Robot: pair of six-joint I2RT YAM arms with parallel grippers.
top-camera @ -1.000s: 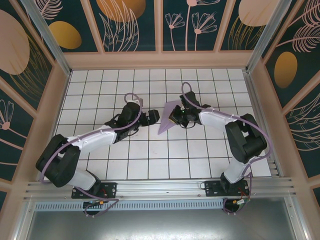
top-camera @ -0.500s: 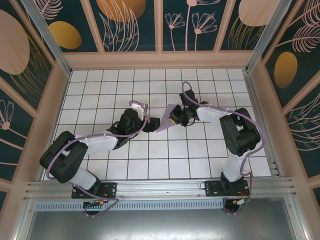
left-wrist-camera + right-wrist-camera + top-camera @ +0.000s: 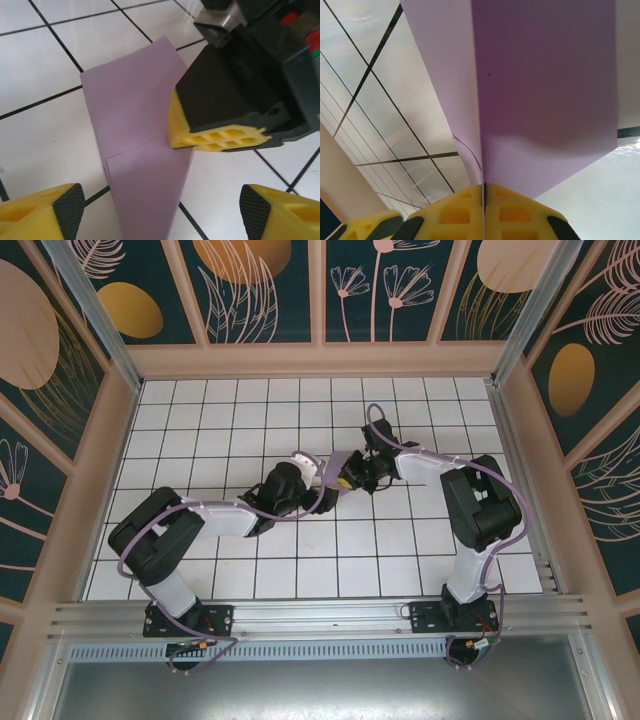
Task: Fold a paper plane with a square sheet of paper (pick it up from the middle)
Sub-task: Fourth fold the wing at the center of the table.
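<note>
Several folds are in: the paper plane [image 3: 135, 130] is a narrow lilac wedge, pinched tight in the right gripper [image 3: 484, 192] above the worktop [image 3: 40, 65]. The left gripper [image 3: 160, 210] gapes wide, either side of its lower end. Wing creases look undone.

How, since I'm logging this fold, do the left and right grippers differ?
The right gripper is shut, pinching the paper; the left gripper is open and holds nothing. The right gripper grips the paper's edge, while the left gripper's jaws stand apart on either side of the paper, clear of it. Both are yellow at the tips, and both are at the same sheet.
</note>
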